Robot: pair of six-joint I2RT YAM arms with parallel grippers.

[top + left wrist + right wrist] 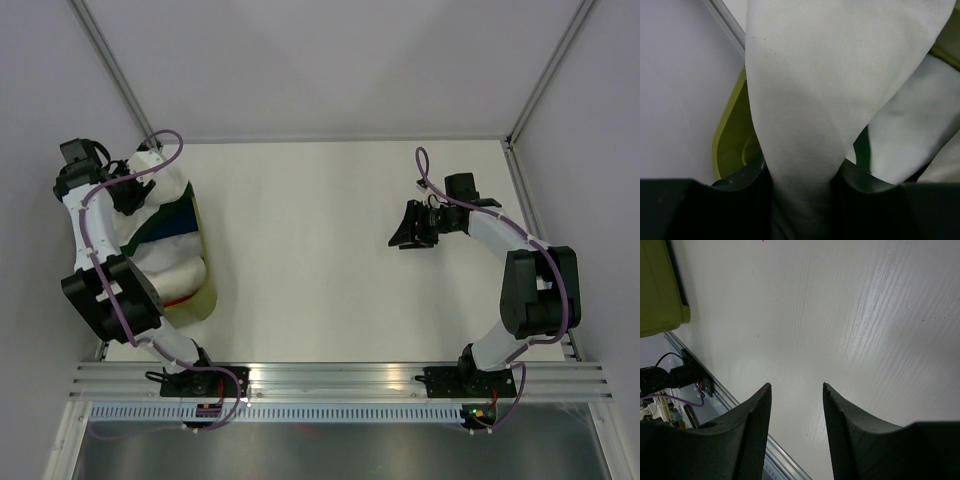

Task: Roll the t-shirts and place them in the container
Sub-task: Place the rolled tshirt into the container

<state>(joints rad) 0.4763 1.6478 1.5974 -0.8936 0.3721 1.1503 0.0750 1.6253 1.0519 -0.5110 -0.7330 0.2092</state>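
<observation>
Overhead only: white table point(320, 250) between pale grey walls, with a yellow-green bin point(207, 290) at its left edge. Heaped in that bin, white t-shirt point(165, 262), with a strip of dark green t-shirt point(168, 226) showing amid it. Left wrist only: left gripper point(802, 175) clamped on a white fold running straight up and away. Right gripper point(796, 390) above the tabletop, jaws apart.

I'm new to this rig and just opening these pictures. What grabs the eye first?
A broad fold of white t-shirt fills the left wrist view, pinched in the left gripper above a yellow-green bin at the table's left edge. A sliver of dark green t-shirt shows under it. Over on the right, the right gripper hangs open above the white table.
</observation>
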